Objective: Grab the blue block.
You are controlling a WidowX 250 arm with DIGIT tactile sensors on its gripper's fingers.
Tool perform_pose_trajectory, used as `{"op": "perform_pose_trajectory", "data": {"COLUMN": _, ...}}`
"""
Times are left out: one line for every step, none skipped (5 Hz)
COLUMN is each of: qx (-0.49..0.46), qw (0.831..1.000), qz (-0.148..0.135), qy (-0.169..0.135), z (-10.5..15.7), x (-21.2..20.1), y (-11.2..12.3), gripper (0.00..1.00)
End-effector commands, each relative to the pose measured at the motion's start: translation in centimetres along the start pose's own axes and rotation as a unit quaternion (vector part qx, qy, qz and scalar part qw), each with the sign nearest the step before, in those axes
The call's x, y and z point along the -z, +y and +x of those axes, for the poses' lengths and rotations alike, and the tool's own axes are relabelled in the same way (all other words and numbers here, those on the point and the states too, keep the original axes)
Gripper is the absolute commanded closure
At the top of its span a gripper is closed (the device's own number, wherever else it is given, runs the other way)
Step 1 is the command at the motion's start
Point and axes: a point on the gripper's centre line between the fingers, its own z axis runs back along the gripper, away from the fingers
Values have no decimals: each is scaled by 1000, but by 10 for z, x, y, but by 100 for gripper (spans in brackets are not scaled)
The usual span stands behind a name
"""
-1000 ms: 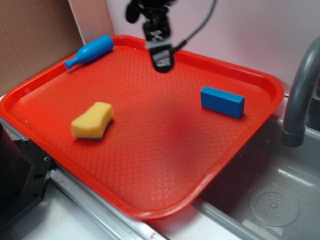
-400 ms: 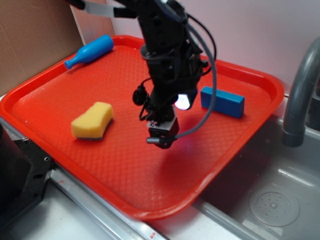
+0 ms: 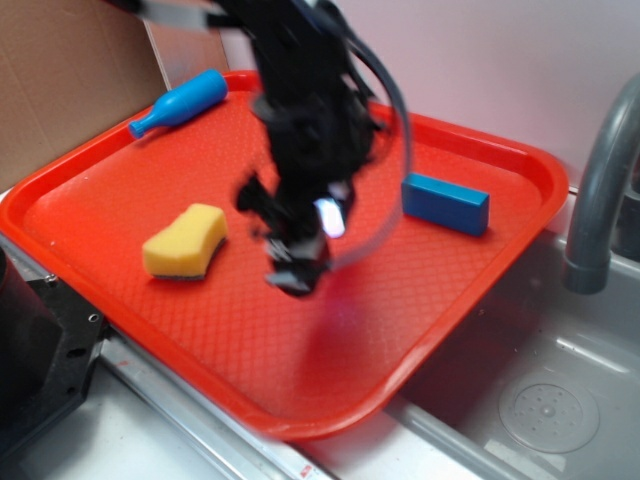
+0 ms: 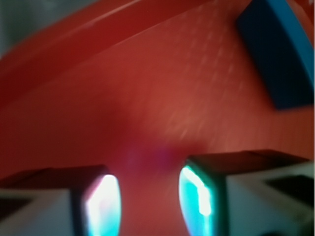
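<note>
The blue block [image 3: 446,203] lies flat on the right side of the red tray [image 3: 440,300]. In the wrist view it shows at the upper right [image 4: 280,54]. My gripper [image 3: 293,278] hangs blurred over the middle of the tray, left of the block and apart from it. In the wrist view the gripper [image 4: 149,204] is open and empty, with bare red tray between its fingers [image 4: 197,196].
A yellow sponge [image 3: 186,241] lies on the tray's left. A light blue bottle-shaped toy [image 3: 178,102] lies at the tray's back-left rim. A grey faucet [image 3: 600,190] and a sink basin [image 3: 540,390] are on the right. Brown cardboard [image 3: 60,80] stands at the back left.
The arm came down from the tray's back toward its middle, then shifted slightly left. The block, sponge and bottle toy have not moved.
</note>
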Motion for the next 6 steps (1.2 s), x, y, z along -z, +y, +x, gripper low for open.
{"op": "perform_pose_trajectory", "data": {"qx": 7, "qw": 999, "qz": 20, "qy": -49, "z": 9, "x": -37, "y": -20, "gripper": 0}}
{"op": "perform_pose_trajectory", "data": {"qx": 49, "qw": 997, "qz": 47, "qy": -42, "z": 7, "x": -20, "y": -25, "gripper": 0}}
{"op": "perform_pose_trajectory", "data": {"qx": 51, "qw": 997, "qz": 52, "qy": -27, "z": 5, "x": -15, "y": -23, "gripper": 0}}
{"op": "perform_pose_trajectory", "data": {"qx": 22, "qw": 999, "qz": 40, "qy": -25, "z": 12, "x": -14, "y": -35, "gripper": 0}}
{"op": "perform_pose_trajectory", "data": {"qx": 22, "qw": 999, "qz": 40, "qy": -25, "z": 12, "x": -14, "y": -35, "gripper": 0}}
{"op": "perform_pose_trajectory", "data": {"qx": 22, "qw": 999, "qz": 40, "qy": -25, "z": 12, "x": -14, "y": -35, "gripper": 0}}
